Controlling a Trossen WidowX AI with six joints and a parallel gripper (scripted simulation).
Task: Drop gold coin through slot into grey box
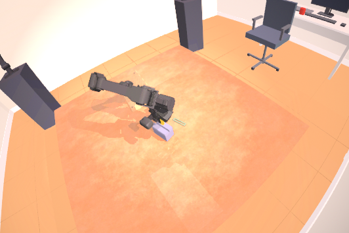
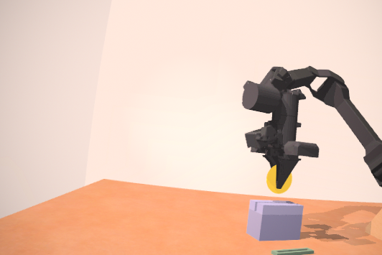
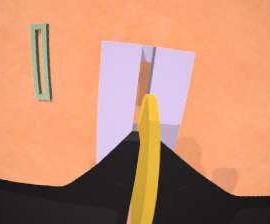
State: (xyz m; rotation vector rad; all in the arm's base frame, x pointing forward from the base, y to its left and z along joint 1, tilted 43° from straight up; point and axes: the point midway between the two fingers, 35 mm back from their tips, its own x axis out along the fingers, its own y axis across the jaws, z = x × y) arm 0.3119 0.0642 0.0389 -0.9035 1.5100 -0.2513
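Coin point(image 1: 161, 122) shows only as a tiny yellow spot in the top view, tucked under the dark end effector point(image 1: 159, 119). It sits right over the pale purple-grey box point(image 1: 163, 131). The green holder point(image 1: 180, 121) lies flat on the orange tabletop point(image 1: 229, 141), just beside the box. Far off there is a chair point(image 1: 270, 29) and a desk point(image 1: 323, 24) with a screen on it.

From the exterior view, the end effector point(image 2: 279, 177) points straight down and is pinched tight on the coin point(image 2: 272, 179). The coin hangs on its edge in the air, a little above the box point(image 2: 275, 220) and not touching it. A thin dark line on the lid is the slot point(image 2: 283, 202). The holder point(image 2: 292, 251) lies in front of the box, near the bottom edge.

Looking from the wrist view, the coin point(image 3: 146, 169) is seen edge-on, a thin yellow strip between the two black fingers. It lines up with the slot point(image 3: 146, 79) in the box point(image 3: 119, 96) below. The holder point(image 3: 42, 62) lies off to the left, with nothing in it.
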